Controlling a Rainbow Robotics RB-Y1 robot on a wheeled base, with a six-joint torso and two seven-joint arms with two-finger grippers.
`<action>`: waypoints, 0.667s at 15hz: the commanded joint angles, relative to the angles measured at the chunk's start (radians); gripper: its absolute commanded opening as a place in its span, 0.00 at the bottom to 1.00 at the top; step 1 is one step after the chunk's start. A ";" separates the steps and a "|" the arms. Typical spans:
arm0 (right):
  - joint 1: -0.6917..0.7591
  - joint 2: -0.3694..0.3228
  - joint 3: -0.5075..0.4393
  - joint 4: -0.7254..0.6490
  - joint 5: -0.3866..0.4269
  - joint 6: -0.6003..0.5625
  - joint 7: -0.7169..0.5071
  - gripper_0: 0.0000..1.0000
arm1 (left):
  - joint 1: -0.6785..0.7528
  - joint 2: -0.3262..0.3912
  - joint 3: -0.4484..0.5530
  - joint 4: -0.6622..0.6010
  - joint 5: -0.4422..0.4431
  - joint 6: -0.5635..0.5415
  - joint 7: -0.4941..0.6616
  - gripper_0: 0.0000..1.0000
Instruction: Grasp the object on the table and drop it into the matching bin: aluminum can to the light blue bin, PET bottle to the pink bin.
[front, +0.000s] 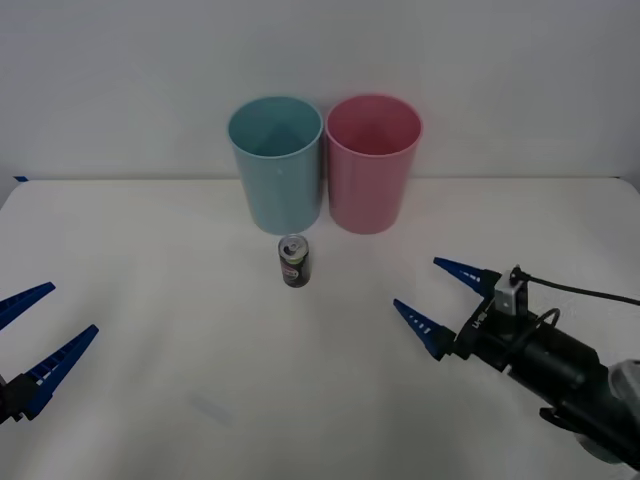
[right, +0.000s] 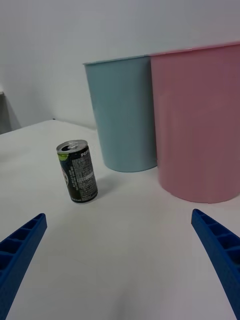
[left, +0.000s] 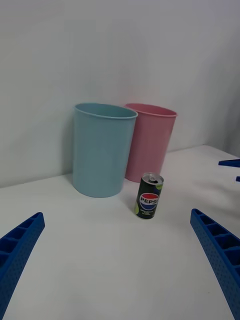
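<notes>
Nothing's done yet: I see the aluminum can (front: 293, 261) upright on the table (front: 180, 330), just before the light blue bin (front: 275, 165); right gripper (front: 438, 302) and left gripper (front: 40, 330) both spread wide, empty

I am seeing a black can (front: 293, 262) with green-and-red marks and silver top, light blue bin (front: 275, 164), pink bin (front: 372, 163), white table (front: 180, 330), my ribbed blue fingers (front: 418, 327).
</notes>
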 joint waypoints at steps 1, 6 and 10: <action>-0.021 0.040 0.050 0.000 0.006 0.078 0.009 1.00 | 0.000 0.000 0.000 0.000 0.000 0.000 0.000 1.00; -0.041 0.163 0.054 0.000 0.106 0.142 0.015 1.00 | 0.000 0.000 0.000 0.000 0.000 0.000 0.000 1.00; -0.049 0.246 0.071 0.000 0.178 0.204 0.017 1.00 | 0.000 0.000 0.000 0.000 0.000 0.000 0.000 1.00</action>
